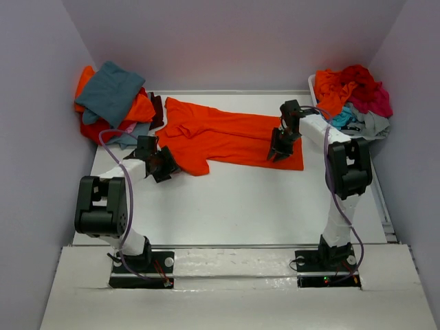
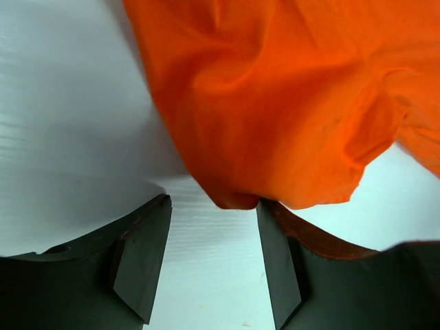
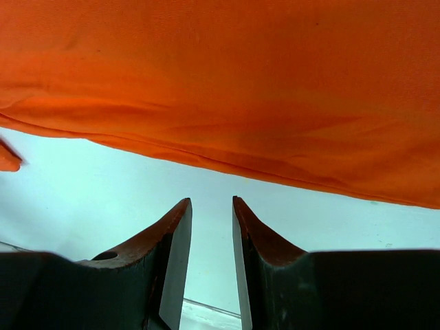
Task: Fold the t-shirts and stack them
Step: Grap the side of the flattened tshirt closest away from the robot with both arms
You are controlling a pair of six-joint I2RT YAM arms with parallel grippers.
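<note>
A bright orange t-shirt [image 1: 227,134] lies spread across the far half of the table, collar end to the left, hem to the right. My left gripper [image 1: 167,168] is open at the shirt's near-left sleeve; in the left wrist view the sleeve tip [image 2: 237,196] touches the top of the right finger, with bare table between the jaws. My right gripper [image 1: 278,152] is open and empty over the shirt's near side; the right wrist view shows the orange side edge [image 3: 227,161] just beyond the fingertips.
A pile of folded shirts, teal-grey on top of orange and red [image 1: 113,96], sits at the far left. A white bin [image 1: 313,86] at the far right holds crumpled orange, red, magenta, turquoise and grey shirts [image 1: 357,96]. Purple walls enclose the table.
</note>
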